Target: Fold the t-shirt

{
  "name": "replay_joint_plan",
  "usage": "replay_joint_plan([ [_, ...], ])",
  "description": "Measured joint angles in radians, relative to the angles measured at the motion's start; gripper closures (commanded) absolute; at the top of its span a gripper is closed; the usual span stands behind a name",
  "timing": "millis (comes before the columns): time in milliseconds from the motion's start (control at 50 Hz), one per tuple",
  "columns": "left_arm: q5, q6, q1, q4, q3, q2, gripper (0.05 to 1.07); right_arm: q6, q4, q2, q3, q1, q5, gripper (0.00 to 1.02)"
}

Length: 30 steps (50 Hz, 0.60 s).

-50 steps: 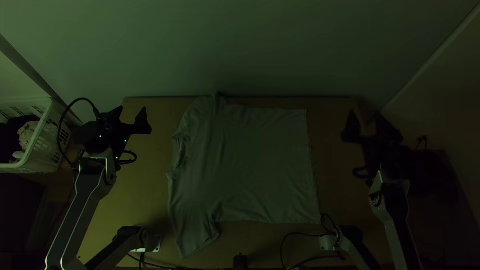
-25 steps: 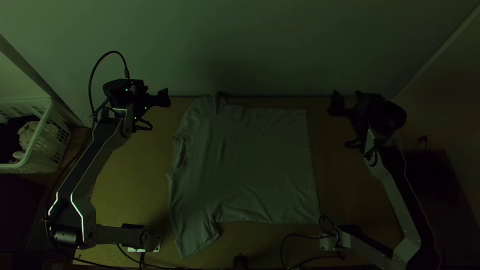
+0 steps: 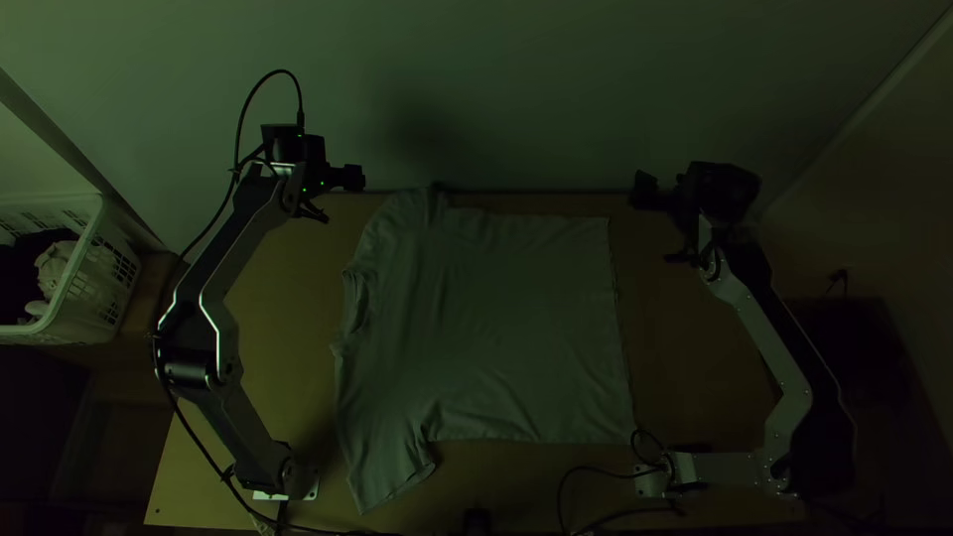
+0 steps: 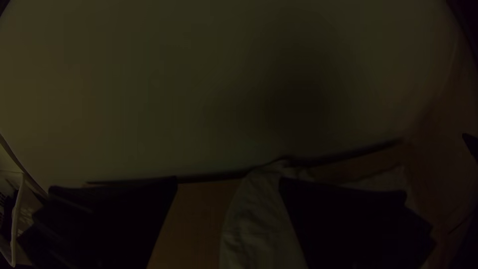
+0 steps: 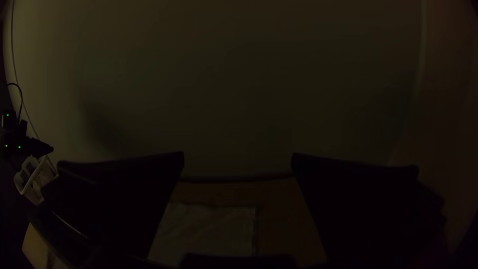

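t-shirt (image 3: 496,328), just one, lies spread, left gripper (image 3: 336,173) and right gripper (image 3: 663,186) both gaping.

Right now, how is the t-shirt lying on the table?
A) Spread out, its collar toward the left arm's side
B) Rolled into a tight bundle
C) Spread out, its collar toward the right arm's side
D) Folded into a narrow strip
A: the t-shirt lies spread on the table, collar toward the left arm's side and straight hem toward the right arm's.

no readable text, no legible labels, no numbers or signs
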Motion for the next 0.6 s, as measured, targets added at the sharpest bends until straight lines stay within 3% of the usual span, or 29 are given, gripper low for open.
replay_joint_plan([
  [600, 0.003, -0.006, -0.012, -0.166, 0.383, 0.409, 0.11, 0.082, -0.133, 0.294, 0.203, 0.002, 0.000, 0.04],
])
